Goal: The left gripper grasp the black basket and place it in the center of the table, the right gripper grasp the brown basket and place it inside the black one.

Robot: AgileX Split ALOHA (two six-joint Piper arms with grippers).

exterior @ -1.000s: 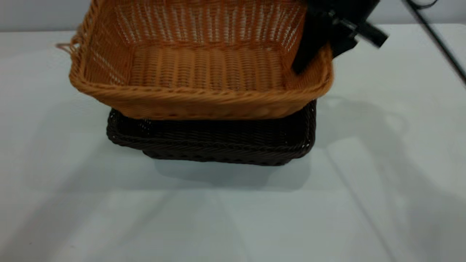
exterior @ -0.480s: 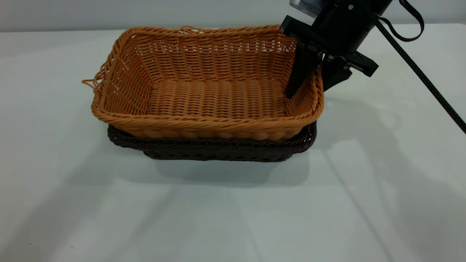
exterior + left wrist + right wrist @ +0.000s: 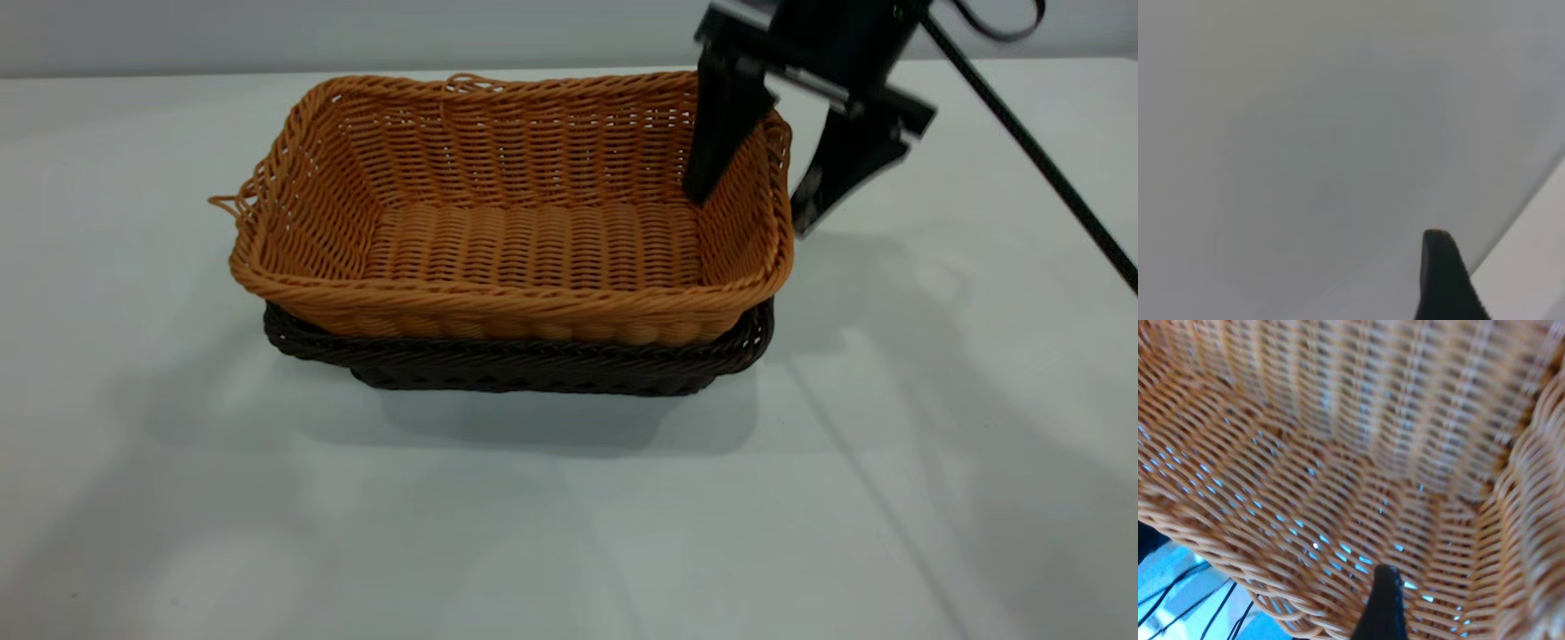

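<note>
The brown basket [image 3: 524,231] sits nested inside the black basket [image 3: 524,360] at the middle of the table [image 3: 569,516]. Only the black basket's rim and lower wall show beneath it. My right gripper [image 3: 747,213] is open and straddles the brown basket's right wall, one finger inside, one outside, clear of the weave. The right wrist view shows the brown basket's inner floor and wall [image 3: 1338,453] and one dark fingertip [image 3: 1383,600]. The left gripper is out of the exterior view; its wrist view shows one dark fingertip [image 3: 1441,273] against the grey wall.
A black cable [image 3: 1040,151] runs down from the right arm across the table's right side. The table's far edge [image 3: 133,76] meets a grey wall.
The brown basket came down from above into the black basket. The right gripper's jaws then opened, let go of its right wall and rose a little.
</note>
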